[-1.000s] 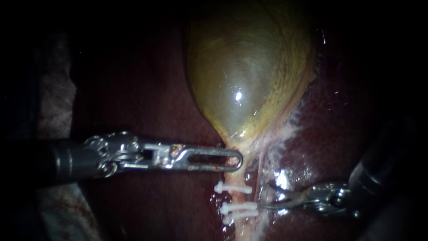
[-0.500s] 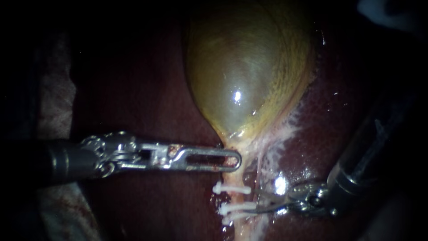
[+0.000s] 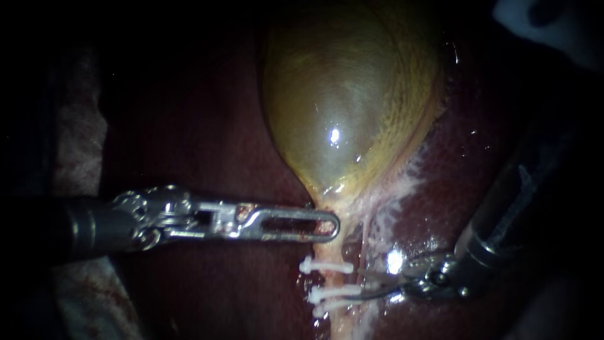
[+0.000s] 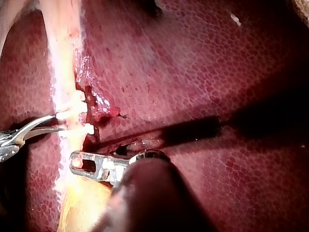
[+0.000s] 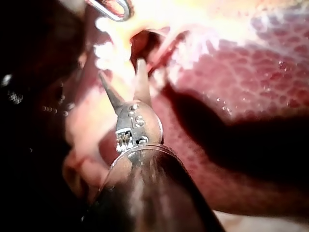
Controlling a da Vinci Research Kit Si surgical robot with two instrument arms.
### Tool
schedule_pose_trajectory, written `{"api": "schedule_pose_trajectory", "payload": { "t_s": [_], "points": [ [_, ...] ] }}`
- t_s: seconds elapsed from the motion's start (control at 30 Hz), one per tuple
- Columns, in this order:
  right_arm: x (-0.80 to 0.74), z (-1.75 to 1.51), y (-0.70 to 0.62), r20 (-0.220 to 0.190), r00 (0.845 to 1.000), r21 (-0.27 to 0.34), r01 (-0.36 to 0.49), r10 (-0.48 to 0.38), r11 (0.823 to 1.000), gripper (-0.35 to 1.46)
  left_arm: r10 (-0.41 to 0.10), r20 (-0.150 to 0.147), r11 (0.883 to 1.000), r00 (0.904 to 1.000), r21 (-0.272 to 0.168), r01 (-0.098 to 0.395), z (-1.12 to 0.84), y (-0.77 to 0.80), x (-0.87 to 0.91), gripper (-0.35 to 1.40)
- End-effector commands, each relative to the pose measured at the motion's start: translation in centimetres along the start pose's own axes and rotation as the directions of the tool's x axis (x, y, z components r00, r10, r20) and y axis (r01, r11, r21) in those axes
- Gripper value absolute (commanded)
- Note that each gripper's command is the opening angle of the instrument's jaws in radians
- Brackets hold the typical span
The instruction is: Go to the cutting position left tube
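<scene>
Crowding right instrument [image 3: 368,284], jaws spread, clips [image 3: 328,267] ring left tube [image 3: 331,281]; left instrument [image 3: 332,226] pinches gallbladder [image 3: 346,101]

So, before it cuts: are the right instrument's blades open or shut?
Open: in the right wrist view the right instrument has its blades spread in a V, a gap between them.

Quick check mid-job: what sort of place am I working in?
Probably a surgical bench setup with animal organs: dark red liver, a yellow-green gallbladder lying on it, and white clips across the tube below its neck.
</scene>
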Motion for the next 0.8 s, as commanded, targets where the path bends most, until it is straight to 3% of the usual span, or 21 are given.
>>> {"api": "schedule_pose_trajectory", "payload": {
  "t_s": [0.03, 0.17, 0.3, 0.63, 0.8],
  "points": [
    [0.00, 0.01, 0.00, 0.000, 1.000, 0.001, 0.000, 0.000, 1.000, 0.93, 0.000, 0.000, 1.000, 1.0000, 0.000, 0.000, 0.00, 0.00, 0.00, -0.35],
    [0.02, 0.03, 0.02, 0.000, 1.000, 0.001, 0.000, 0.000, 1.000, 0.88, 0.000, 0.000, 1.000, 1.0000, 0.001, 0.000, 0.00, 0.00, 0.00, -0.35],
    [0.04, 0.06, 0.04, 0.002, 1.000, 0.008, 0.002, -0.002, 1.000, 0.67, -0.001, 0.000, 1.000, 1.0000, 0.001, 0.001, 0.00, 0.01, 0.00, -0.35],
    [0.15, 0.22, 0.02, 0.007, 1.000, 0.023, 0.015, -0.015, 1.000, 0.41, -0.001, 0.000, 1.000, 1.0000, 0.001, 0.001, -0.01, 0.03, -0.01, -0.35],
    [0.20, 0.28, 0.05, 0.006, 1.000, 0.022, 0.013, -0.013, 1.000, 0.36, -0.001, 0.000, 1.000, 1.0000, 0.001, 0.001, -0.01, 0.03, -0.01, -0.35]
  ]
}}
